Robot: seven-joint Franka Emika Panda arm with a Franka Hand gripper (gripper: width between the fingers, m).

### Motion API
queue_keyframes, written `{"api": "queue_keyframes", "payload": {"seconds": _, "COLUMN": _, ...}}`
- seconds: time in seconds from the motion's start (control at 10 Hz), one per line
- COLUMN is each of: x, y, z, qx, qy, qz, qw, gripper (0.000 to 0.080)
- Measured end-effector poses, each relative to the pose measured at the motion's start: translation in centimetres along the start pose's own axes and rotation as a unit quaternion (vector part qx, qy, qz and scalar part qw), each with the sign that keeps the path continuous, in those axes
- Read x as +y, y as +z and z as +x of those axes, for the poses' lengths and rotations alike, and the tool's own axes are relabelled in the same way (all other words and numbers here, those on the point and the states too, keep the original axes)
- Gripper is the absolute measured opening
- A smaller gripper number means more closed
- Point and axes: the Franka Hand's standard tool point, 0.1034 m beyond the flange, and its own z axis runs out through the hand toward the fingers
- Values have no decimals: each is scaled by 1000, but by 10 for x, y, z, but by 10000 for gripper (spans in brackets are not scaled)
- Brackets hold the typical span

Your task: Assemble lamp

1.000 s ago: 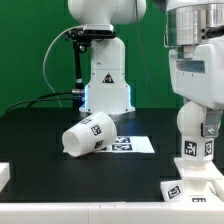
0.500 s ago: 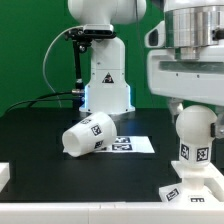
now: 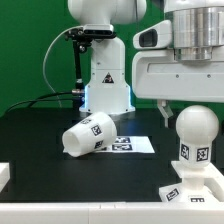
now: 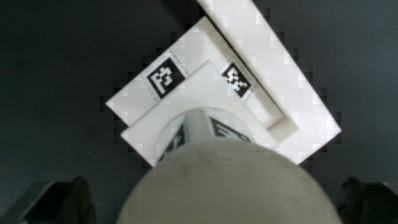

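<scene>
The lamp's rounded bulb [image 3: 197, 127] stands upright on the stem of the flat base [image 3: 192, 190] at the exterior view's right. My gripper [image 3: 193, 100] is open just above the bulb, its fingers spread to either side of the bulb's top without touching it. In the wrist view the bulb [image 4: 222, 175] fills the middle between my dark fingers [image 4: 61, 200], with the tagged base [image 4: 196, 70] beyond it. The tapered shade [image 3: 86, 136] lies on its side on the black table, left of centre.
The marker board [image 3: 135, 144] lies flat just behind the shade. The big white robot body [image 3: 105, 80] with a black cable stands at the back. A white block [image 3: 4, 176] sits at the left edge.
My gripper has turned just above the bulb. The bulb has stayed standing on the base. The shade has not moved.
</scene>
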Motion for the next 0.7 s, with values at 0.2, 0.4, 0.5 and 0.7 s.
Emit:
{"api": "queue_keyframes", "payload": {"seconds": 0.2, "x": -6, "y": -4, "z": 9, "qx": 45, "qy": -202, "qz": -9, "qw": 978, "gripper": 698}}
{"api": "queue_keyframes", "payload": {"seconds": 0.4, "x": -8, "y": 0, "z": 4, "qx": 57, "qy": -221, "qz": -6, "qw": 974, "gripper": 698}}
{"api": "queue_keyframes", "payload": {"seconds": 0.5, "x": -8, "y": 0, "z": 5, "qx": 57, "qy": -214, "qz": -6, "qw": 975, "gripper": 571}}
{"api": "queue_keyframes", "payload": {"seconds": 0.7, "x": -8, "y": 0, "z": 5, "qx": 57, "qy": -192, "qz": -4, "qw": 980, "gripper": 574}}
